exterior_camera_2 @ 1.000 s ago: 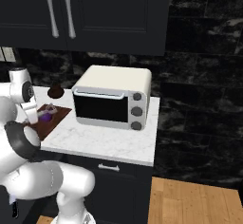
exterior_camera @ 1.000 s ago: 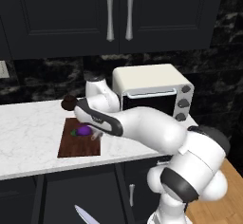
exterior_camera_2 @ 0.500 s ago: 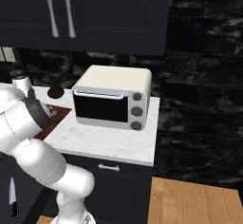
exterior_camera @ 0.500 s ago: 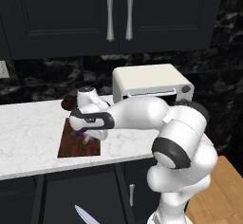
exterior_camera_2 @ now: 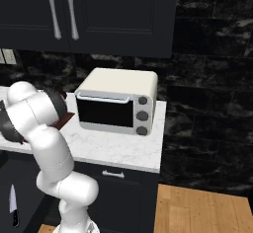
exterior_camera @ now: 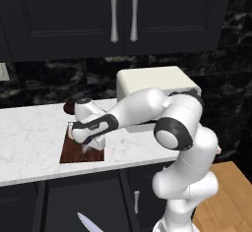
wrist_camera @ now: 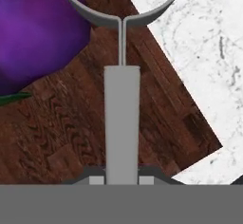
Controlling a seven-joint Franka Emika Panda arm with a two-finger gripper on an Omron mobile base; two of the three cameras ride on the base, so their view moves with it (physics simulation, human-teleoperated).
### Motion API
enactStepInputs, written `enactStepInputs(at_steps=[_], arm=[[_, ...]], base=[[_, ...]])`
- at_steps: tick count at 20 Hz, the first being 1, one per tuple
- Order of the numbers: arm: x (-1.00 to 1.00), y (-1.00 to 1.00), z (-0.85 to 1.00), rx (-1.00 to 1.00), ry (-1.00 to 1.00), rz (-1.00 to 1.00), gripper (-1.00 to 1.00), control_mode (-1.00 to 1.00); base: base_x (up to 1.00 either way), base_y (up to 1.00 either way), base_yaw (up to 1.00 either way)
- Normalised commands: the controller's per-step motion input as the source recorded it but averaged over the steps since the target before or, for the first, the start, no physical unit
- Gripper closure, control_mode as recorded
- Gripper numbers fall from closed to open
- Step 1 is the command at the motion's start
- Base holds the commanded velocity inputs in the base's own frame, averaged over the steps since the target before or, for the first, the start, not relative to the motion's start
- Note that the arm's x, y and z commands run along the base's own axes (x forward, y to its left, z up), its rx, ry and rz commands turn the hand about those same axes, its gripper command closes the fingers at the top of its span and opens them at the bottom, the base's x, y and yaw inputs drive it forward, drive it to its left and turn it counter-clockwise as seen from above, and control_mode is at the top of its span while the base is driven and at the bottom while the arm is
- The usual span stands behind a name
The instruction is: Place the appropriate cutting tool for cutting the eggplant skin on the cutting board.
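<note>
Hand view: tool clamped on the peeler handle, loop end out over the cutting board, eggplant just beyond. Peeler looks light, stiff and slick, so a mid-handle grip suits. Further out, white marble surface.

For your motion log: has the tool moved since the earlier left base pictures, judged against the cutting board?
Yes. The tool, shut on the peeler, has dropped closer to the cutting board.
</note>
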Motion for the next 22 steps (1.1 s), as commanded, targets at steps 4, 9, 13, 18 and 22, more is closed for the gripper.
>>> enactStepInputs(at_steps=[4, 9, 13, 18, 22], arm=[[0.00, 0.07, -0.51, 0.00, 0.00, 0.00, -1.00, -1.00], [0.00, 0.13, -0.17, 0.00, -0.01, 0.00, -1.00, -1.00], [-0.06, 0.11, 0.12, 0.00, -0.01, 0.00, -1.00, -1.00], [-0.33, 0.08, 0.78, -0.01, -0.11, 0.01, -1.00, -1.00], [-0.58, 0.00, 0.68, -0.01, -0.16, 0.00, -1.00, -1.00]], base=[[0.00, 0.00, 0.00], [0.00, 0.00, 0.00], [0.00, 0.00, 0.00], [0.00, 0.00, 0.00], [0.00, 0.00, 0.00]])
